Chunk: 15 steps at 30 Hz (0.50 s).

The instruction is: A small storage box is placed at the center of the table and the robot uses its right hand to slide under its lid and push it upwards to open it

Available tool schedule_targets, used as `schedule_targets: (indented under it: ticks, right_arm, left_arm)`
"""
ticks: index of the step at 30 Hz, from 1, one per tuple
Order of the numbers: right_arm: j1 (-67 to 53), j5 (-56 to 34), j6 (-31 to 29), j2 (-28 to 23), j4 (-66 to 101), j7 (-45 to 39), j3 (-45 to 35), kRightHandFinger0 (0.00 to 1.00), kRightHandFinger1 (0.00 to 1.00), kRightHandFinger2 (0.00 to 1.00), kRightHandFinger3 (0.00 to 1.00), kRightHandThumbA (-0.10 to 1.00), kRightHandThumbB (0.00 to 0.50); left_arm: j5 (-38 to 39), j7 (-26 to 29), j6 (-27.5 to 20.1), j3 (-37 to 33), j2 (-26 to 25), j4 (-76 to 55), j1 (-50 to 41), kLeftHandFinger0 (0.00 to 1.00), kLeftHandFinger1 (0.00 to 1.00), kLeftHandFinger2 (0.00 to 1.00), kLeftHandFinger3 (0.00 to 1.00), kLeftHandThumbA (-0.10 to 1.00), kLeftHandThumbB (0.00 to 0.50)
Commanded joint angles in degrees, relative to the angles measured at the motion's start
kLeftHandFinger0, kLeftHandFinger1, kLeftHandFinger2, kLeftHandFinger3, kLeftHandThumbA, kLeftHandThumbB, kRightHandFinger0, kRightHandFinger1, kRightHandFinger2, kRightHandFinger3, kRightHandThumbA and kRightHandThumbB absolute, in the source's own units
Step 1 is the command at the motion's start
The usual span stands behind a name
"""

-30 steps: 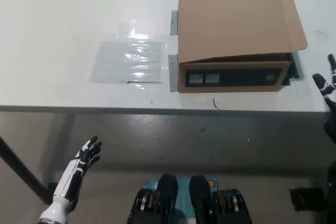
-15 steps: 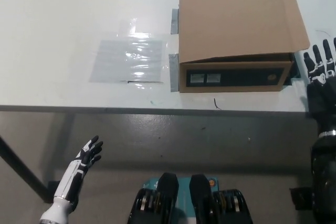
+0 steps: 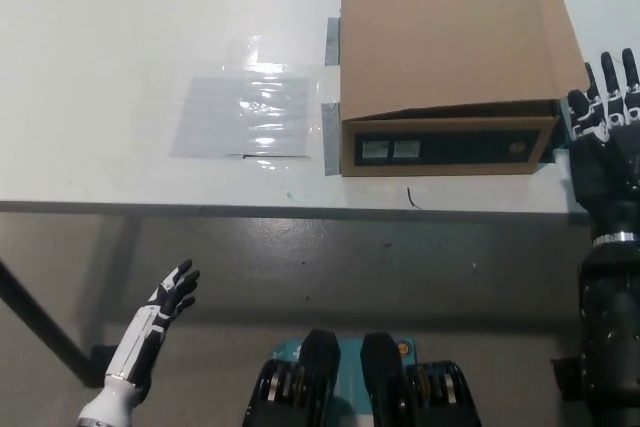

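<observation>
R hand (image 3: pixel 606 137) has come in from the far right edge over the last sec and now stands just beside the box's (image 3: pixel 450 57) front-right corner, fingers up, spread, holding nothing; palm over the table edge. Meaning, as I judge it: approach nearly done, hand not yet under the lid (image 3: pixel 455 37), no lift started. Lid sits slightly raised, its front lip overhanging the box's dark front panel w/ labels; next move prob needs fingertips turned toward that lip. Box hasn't shifted; it sits right of centre on the table (image 3: pixel 120 47), near the front edge, grey tape strips (image 3: pixel 330 137) at its left side. L hand (image 3: pixel 172 294) rests low at lower left, below table level, fingers loosely apart, empty, about where it was. Surface: white tabletop, glossy, w/ a clear plastic sheet (image 3: pixel 245 112) left of box. Room: grey floor below, dark table leg at far left.
</observation>
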State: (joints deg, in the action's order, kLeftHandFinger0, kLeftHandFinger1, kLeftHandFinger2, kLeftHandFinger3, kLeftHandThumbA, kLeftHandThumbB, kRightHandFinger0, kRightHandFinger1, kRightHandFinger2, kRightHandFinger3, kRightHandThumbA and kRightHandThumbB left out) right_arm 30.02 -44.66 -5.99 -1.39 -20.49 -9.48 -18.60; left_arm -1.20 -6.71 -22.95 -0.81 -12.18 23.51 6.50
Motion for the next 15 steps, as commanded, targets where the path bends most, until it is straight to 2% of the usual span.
schedule_targets:
  ticks: [1,8,15]
  right_arm:
    - [4.1,1.6,0.6,1.0,3.1,0.7,0.9,1.0,1.0,1.0,1.0,1.0,0.349]
    - [4.8,2.1,0.7,2.1,2.6,0.2,1.5,1.0,1.0,1.0,1.0,1.0,0.354]
    - [5.9,2.6,1.8,2.4,6.0,1.6,2.0,1.0,1.0,1.0,1.0,1.0,0.385]
  left_arm:
    - [-0.9,-0.4,-1.8,-0.3,-0.9,-1.2,1.1,1.0,1.0,1.0,1.0,1.0,0.5]
    - [-0.7,-0.7,-1.3,-0.3,-1.2,-1.7,1.3,1.0,1.0,1.0,1.0,1.0,0.5]
    - [-1.2,-0.5,-1.3,-0.2,-1.3,-1.2,1.7,1.0,1.0,1.0,1.0,1.0,0.5]
